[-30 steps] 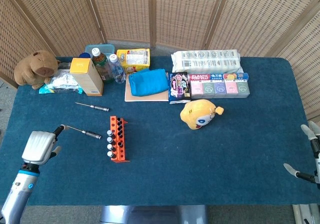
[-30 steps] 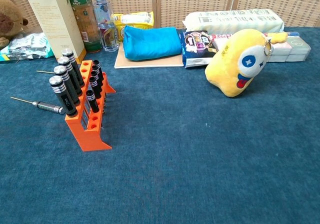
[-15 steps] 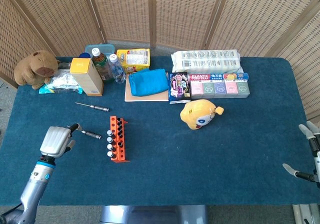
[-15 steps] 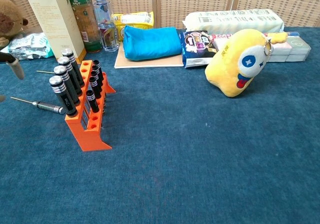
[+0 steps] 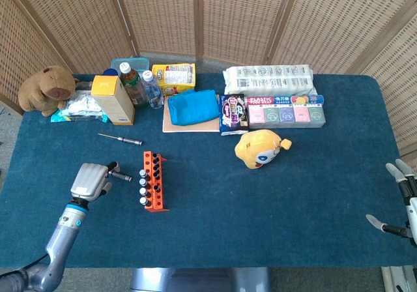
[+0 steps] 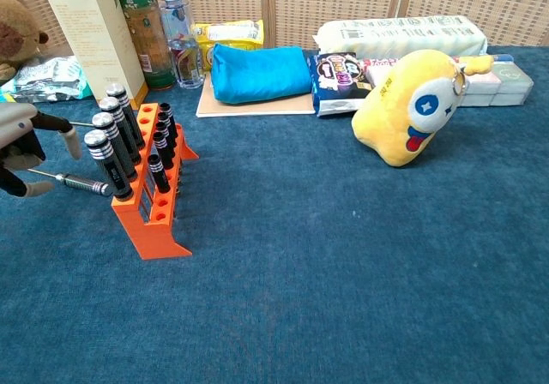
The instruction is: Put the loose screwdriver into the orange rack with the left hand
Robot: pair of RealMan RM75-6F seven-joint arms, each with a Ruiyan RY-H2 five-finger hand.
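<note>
left hand over the loose screwdriver beside the orange rack

the left hand [image 5: 91, 180] sits near the desk's left edge, over the shaft of a loose screwdriver [image 5: 121, 175] that lies flat on the blue desk [image 5: 273, 207]. in the chest view the fingers [image 6: 64, 135] are spread apart above and in front of the thin shaft [image 6: 47, 177]; whether any of them touches it cannot be told, and nothing is lifted. the screwdriver's dark handle points toward the orange rack [image 5: 155, 194], its end just beside the rack's near left side. the rack stands upright left of the desk's centre and holds two rows of drivers, silver-capped handles [image 6: 101, 147] on the left, shorter black ones [image 6: 163, 131] on the right. a second screwdriver [image 5: 121, 138] lies farther back, well apart from the hand.

along the far edge: a brown plush animal [image 5: 44, 88], a yellow carton [image 5: 112, 99], two bottles [image 5: 132, 82], a snack bag [image 5: 174, 75], a blue pouch [image 5: 193, 107] on a flat board, a dark packet [image 5: 232, 113], a row of pastel packs [image 5: 285, 113] and a white wrapped bundle [image 5: 268, 78]. a yellow plush toy [image 5: 260, 147] lies near the centre.

the right hand [image 5: 402, 201] shows at the desk's right edge, fingers apart, holding nothing.
</note>
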